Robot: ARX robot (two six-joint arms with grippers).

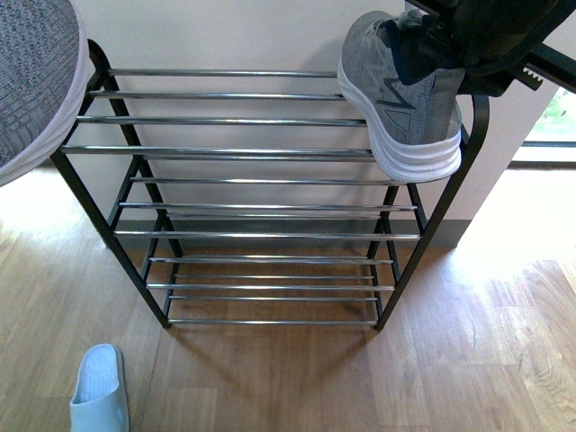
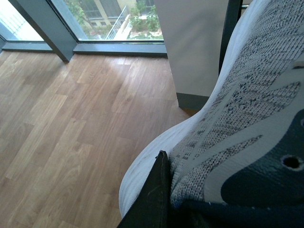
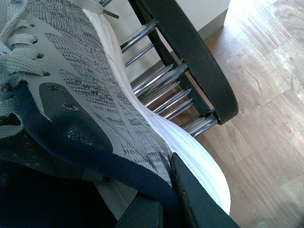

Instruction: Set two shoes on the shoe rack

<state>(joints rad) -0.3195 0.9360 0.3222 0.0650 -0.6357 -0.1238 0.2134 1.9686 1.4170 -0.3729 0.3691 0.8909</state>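
Closest to my front camera is the left shoe, held high at the left top corner of the rack; I can't tell whether it touches. My left claw is clamped on its collar, one finger outside against the knit. My right claw grips the right shoe by the collar too, tilted, its white sole against the top rods at the rack's right end. One slide lies on the floor in front, to the left
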